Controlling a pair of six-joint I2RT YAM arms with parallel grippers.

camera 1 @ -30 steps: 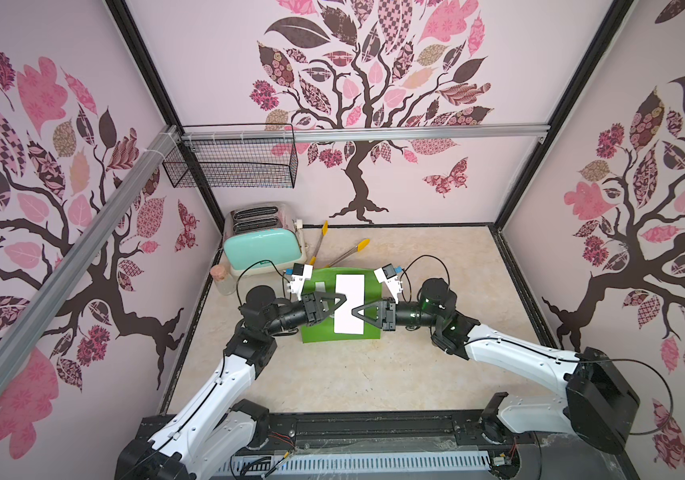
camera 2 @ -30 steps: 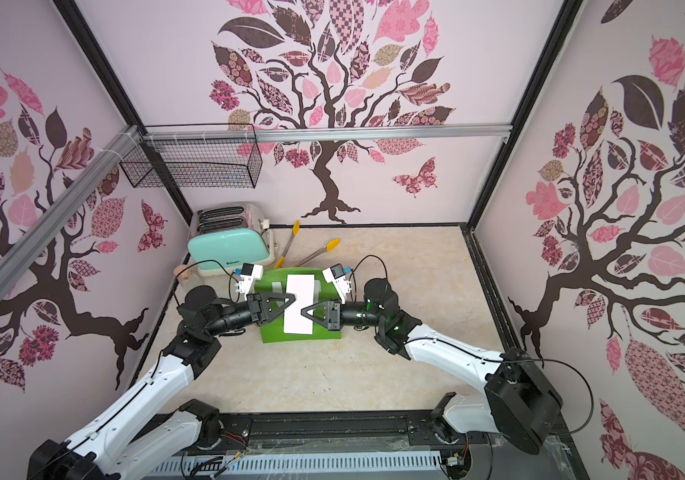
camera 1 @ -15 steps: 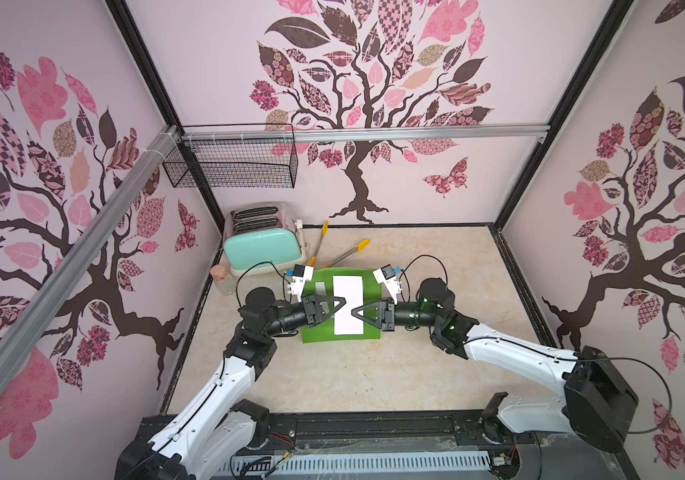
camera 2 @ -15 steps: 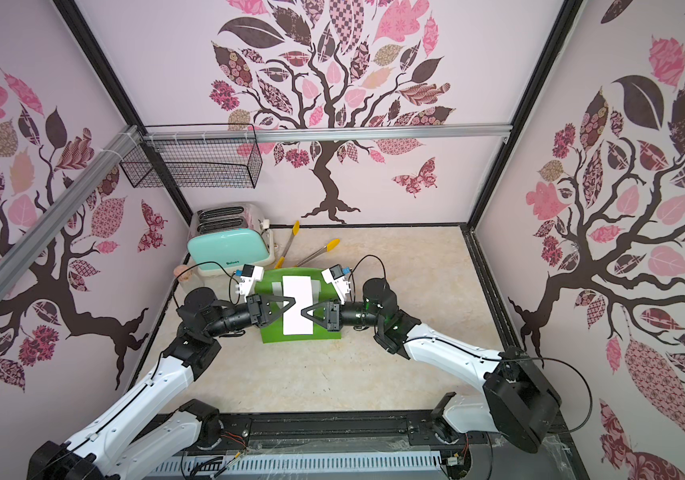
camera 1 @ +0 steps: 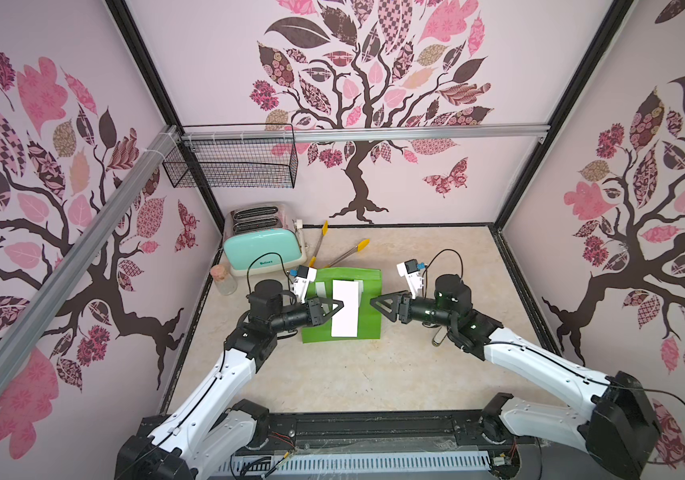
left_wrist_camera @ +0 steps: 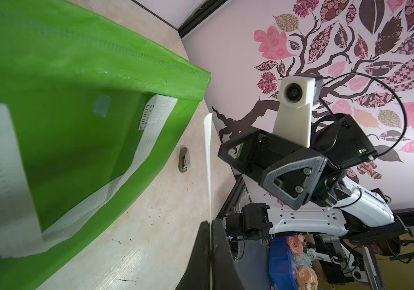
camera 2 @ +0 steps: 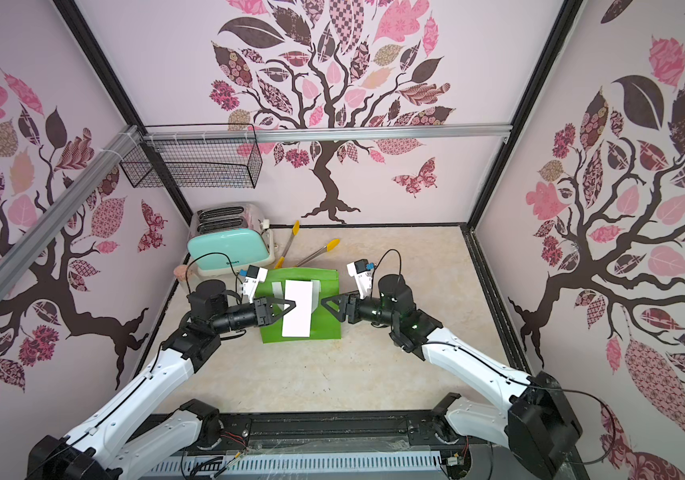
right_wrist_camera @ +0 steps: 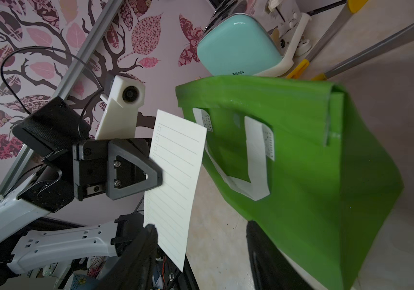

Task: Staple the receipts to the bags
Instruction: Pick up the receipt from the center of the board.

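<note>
One receipt [camera 1: 345,322] hangs in the air over the bag [camera 1: 369,318], which stands upright on the table [camera 1: 332,374], left of its middle, with white handles [right_wrist_camera: 256,150] folded onto its green face. The left gripper [camera 1: 341,305] is clamped tight on one long edge of the receipt, about halfway along; the left wrist view shows the slip edge-on, pinched between both fingers [left_wrist_camera: 223,253]. In both top views the receipt covers the bag's middle, and the right wrist view shows it lifted clear of the bag, its lined face with small check boxes toward that camera. The right gripper [camera 1: 375,302] hangs near the receipt's other long edge, not touching it, over the bag's right edge, its jaws apart and holding nothing. Behind the bag stand a mint toaster [camera 1: 259,249] and, beside it, a jar [camera 1: 223,280]; yellow-tipped tongs [camera 1: 347,251] lie just beyond the bag's far edge, and a wire basket [camera 1: 232,166] hangs on the back wall
</note>
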